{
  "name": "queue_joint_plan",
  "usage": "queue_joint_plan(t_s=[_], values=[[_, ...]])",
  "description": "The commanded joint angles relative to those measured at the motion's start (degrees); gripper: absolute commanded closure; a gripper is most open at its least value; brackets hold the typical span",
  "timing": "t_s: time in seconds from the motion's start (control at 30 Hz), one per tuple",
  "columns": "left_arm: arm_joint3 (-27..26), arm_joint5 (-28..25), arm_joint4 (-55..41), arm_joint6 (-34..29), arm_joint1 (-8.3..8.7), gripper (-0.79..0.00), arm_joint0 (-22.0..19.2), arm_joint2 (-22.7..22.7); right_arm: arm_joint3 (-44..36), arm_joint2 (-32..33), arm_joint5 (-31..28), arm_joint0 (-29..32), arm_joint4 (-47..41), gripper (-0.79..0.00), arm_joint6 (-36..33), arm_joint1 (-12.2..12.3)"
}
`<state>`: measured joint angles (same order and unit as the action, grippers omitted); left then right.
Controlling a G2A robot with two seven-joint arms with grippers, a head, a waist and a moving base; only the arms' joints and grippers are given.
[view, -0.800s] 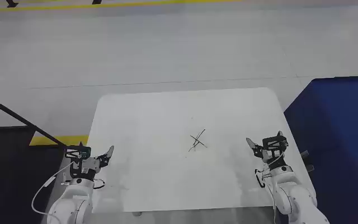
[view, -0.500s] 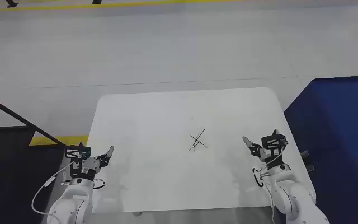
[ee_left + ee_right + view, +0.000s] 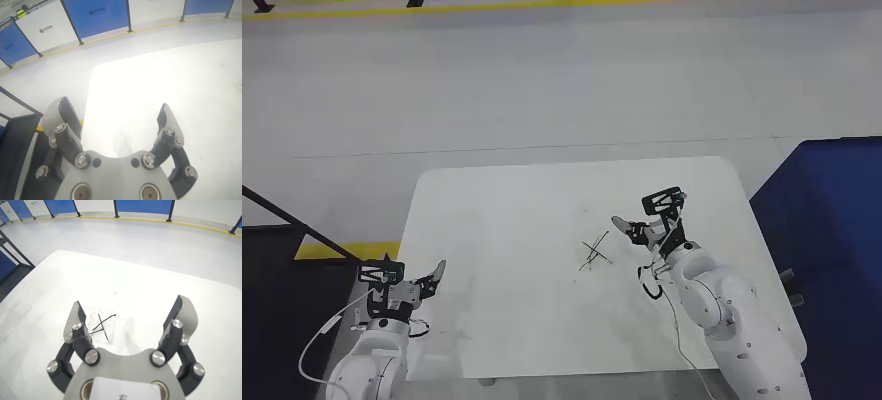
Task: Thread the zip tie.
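Black zip ties (image 3: 594, 252) (image 3: 102, 324) lie crossed in an X at about the worktop's (image 3: 512, 210) middle, their long axes diagonal to its edges. The right fingers (image 3: 620, 224) (image 3: 80, 313) hover just beside them, spread wide and empty. The left fingers (image 3: 439, 270) (image 3: 69, 113) are equally wide and empty at the near left corner.

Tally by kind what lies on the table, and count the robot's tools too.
Black zip ties: 3, it seems, crossed in one pile
Clear sheet under them: 1
Tools: 2, left tool and right tool, both open
Total: 6

Printed logos mark the barrier panels (image 3: 46, 30) (white and blue alike).
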<state>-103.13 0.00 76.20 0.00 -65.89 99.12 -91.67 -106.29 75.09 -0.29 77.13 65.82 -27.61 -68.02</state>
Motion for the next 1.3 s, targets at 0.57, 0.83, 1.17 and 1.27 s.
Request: queue_joint_plan(t_s=[0.57, 0.83, 1.17, 1.27], values=[[0.0, 0.0, 0.0, 0.0, 0.0, -0.785, 0.0, 0.0, 5.0, -7.5, 19.8, -22.8, -19.3, -0.785, -50.7, -2.3], [0.0, 0.0, 0.0, 0.0, 0.0, -0.785, 0.0, 0.0, 24.1, -14.1, 23.4, -35.0, -33.0, -0.785, -53.6, -4.9], [0.0, 0.0, 0.0, 0.0, 0.0, -0.785, 0.0, 0.0, 28.5, -15.2, 26.4, -34.8, -35.6, -0.785, -50.6, -5.3], [0.0, 0.0, 0.0, 0.0, 0.0, -0.785, 0.0, 0.0, 33.4, -16.9, 28.6, -37.5, -38.4, -0.73, -48.3, -5.9]])
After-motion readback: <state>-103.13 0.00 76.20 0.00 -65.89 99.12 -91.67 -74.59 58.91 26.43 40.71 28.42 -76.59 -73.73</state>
